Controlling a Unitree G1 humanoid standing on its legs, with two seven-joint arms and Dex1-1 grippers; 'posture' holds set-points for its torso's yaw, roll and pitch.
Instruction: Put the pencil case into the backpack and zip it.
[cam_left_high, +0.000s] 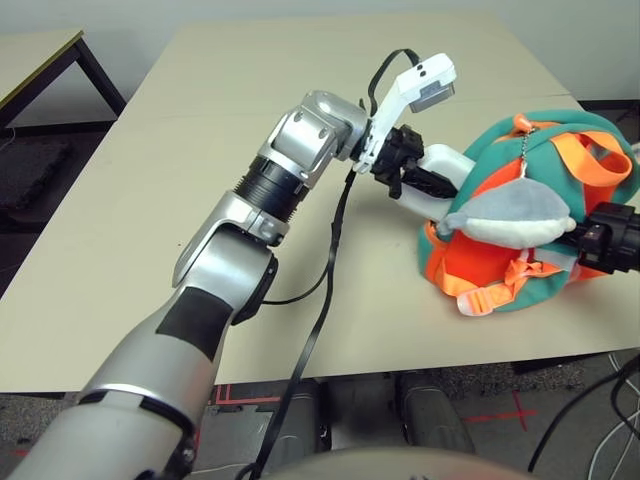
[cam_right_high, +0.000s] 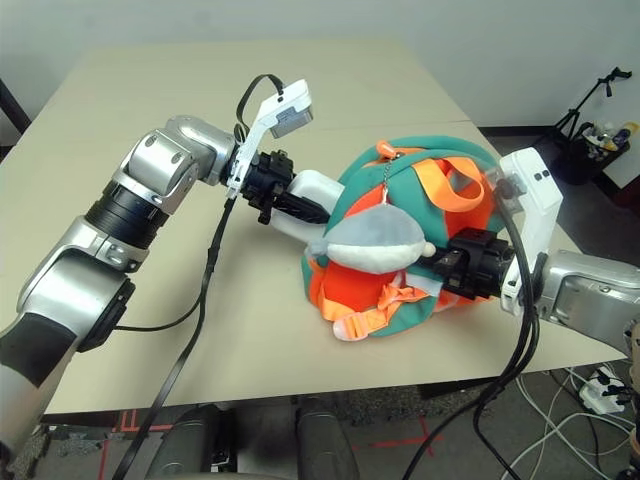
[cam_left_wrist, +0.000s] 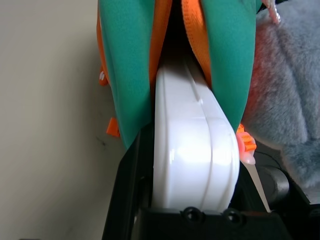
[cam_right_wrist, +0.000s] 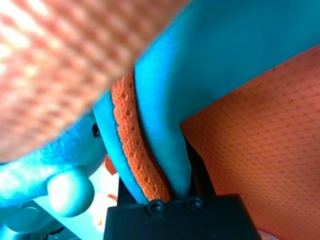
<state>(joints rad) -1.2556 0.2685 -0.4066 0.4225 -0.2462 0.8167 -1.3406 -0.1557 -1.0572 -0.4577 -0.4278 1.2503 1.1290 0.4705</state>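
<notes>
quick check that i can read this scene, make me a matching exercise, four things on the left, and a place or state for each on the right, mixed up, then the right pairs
Things
1. glossy white rounded case
2. small teal fabric backpack with orange panel
3. grey-white plush whale charm
4. black left claw

Places and states
A. gripping the case from both sides
B. hanging by a chain against the backpack's outside
C. partly inside the zipper opening, its other end sticking out
D. on the table, held by the black right claw

Right pairs: 1-C, 2-D, 3-B, 4-A
</notes>
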